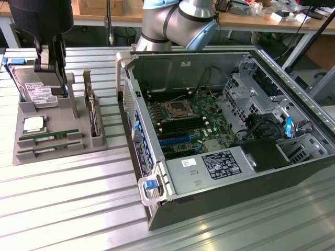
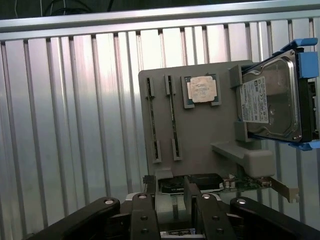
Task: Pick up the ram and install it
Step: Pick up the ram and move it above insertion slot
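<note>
Ram (image 1: 49, 135) stands on its long edge in a slot of the grey parts tray (image 1: 21, 112), at the end nearest the exterior camera, just beside the square processor chip (image 1: 33, 124). Twin stick (image 1: 49, 147) sits in the next slot, parallel to it.

Gripper (image 1: 51, 67) hangs over the tray's far end, above the hard drive (image 1: 37, 89) and near the upright expansion card (image 1: 94, 112). It is well apart from the ram. Fingers are spread, with nothing between them.

Open computer case (image 1: 314, 157) is on the exterior view's right, motherboard exposed.

Handling, as I judge it: a light, stiff, thin board that won't flex much but would crack or scuff if pinched hard. Best taken across its two flat faces near mid-length along the exposed top edge. The smooth faces may slip, so a square grip matters.
</note>
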Action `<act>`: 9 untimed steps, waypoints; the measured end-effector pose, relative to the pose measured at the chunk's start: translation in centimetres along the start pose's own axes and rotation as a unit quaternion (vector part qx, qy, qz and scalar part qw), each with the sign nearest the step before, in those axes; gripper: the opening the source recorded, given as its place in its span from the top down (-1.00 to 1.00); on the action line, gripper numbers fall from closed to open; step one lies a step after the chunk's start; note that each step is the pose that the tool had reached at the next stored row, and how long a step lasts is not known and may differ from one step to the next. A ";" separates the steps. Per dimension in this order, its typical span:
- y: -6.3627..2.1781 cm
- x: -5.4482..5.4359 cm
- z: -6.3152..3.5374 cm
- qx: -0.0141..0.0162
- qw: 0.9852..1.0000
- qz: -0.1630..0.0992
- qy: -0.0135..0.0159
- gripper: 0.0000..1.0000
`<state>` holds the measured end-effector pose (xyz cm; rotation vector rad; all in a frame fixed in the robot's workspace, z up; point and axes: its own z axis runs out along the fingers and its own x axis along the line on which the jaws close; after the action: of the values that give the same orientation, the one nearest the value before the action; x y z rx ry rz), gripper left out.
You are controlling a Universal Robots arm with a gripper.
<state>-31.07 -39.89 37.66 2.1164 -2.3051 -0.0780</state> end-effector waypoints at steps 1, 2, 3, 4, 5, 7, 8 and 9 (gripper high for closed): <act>0.00 0.0 0.07 0.000 1.000 0.000 0.000 0.28; -0.01 0.0 0.17 0.000 1.000 0.000 0.000 0.28; -0.01 0.0 0.24 0.000 1.000 0.000 0.000 0.28; -0.02 0.0 0.37 0.000 1.000 0.000 0.000 0.28; -0.02 0.0 0.49 0.000 1.000 0.000 0.000 0.28; -0.03 0.0 0.63 0.000 1.000 0.000 0.000 0.28; -0.03 0.0 0.74 0.000 1.000 0.000 0.000 0.28; -0.04 0.0 0.86 0.000 1.000 0.000 -0.001 0.28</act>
<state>-31.07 -39.90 36.80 2.1169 -2.3055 -0.0792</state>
